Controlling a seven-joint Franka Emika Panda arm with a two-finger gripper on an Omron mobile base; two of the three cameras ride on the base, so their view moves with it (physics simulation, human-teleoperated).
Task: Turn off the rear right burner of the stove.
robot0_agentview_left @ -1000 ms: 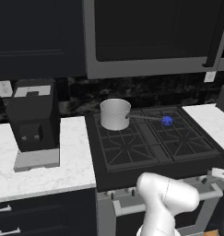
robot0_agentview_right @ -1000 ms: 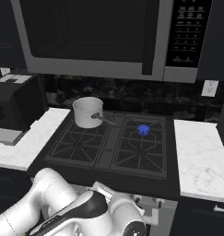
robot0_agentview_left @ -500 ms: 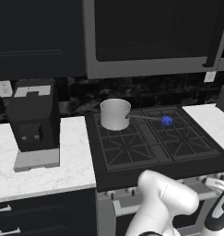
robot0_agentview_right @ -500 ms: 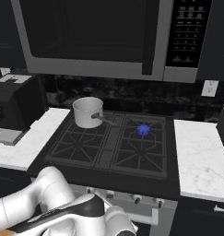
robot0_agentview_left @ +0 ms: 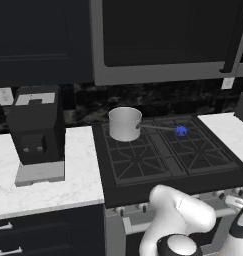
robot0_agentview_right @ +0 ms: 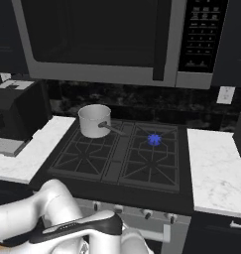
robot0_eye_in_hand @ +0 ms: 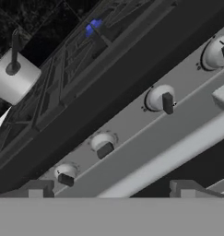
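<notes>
our hand view shows the stove (robot0_eye_in_hand: 132,60) knobs (robot0_eye_in_hand: 162,99) close up; our gripper (robot0_eye_in_hand: 111,186) looks wide; our arm sank lower.

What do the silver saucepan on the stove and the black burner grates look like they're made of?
The silver saucepan: probably brushed steel or aluminium, judging by its pale satin-grey sheen. The black burner grates: likely cast iron, matte black with thick criss-cross bars. It's a render, so both are guesses.

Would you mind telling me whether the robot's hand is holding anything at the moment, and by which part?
Nothing is held: the hand is open, its fingertips apart with empty space between them, short of the grey stove front's small round knobs.
</notes>
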